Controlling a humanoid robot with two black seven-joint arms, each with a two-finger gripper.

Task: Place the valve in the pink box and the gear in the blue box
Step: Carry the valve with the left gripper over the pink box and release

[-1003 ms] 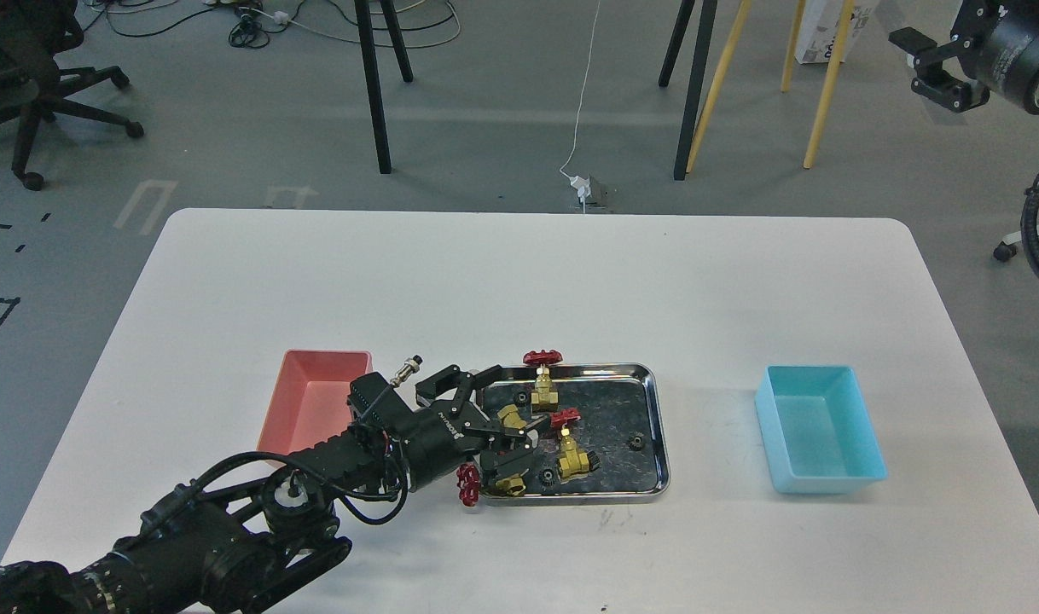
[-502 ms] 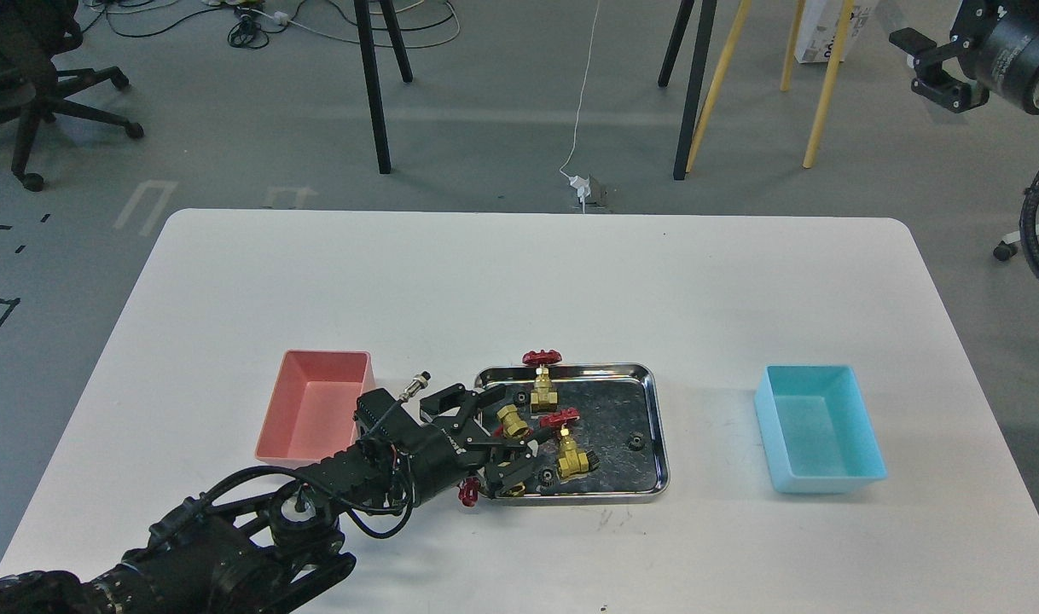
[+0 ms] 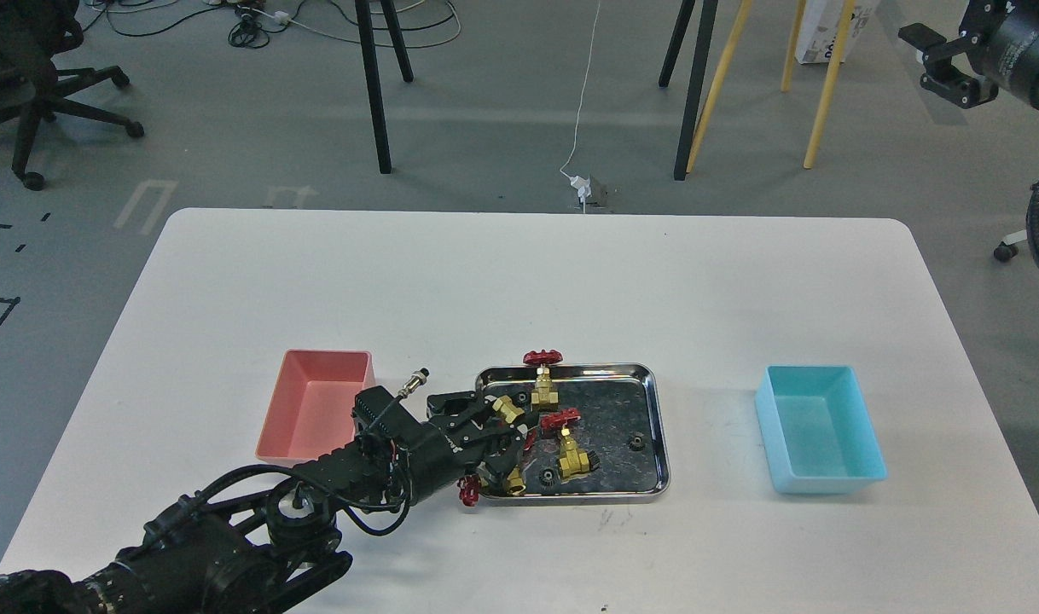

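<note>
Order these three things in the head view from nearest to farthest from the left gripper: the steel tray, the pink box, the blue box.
1. The steel tray: the left gripper is over its left end, among the valves.
2. The pink box: on the table just left of the gripper, beside the arm.
3. The blue box: far to the right, beyond the tray.

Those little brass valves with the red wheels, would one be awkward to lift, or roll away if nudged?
Probably heavy for its size: the valve looks like solid brass. It is likely stiff and not fragile. Its lumpy body and round handwheel suggest it would tip or wobble rather than roll far, and the steel tray looks slick, so a nudge may slide it.
</note>
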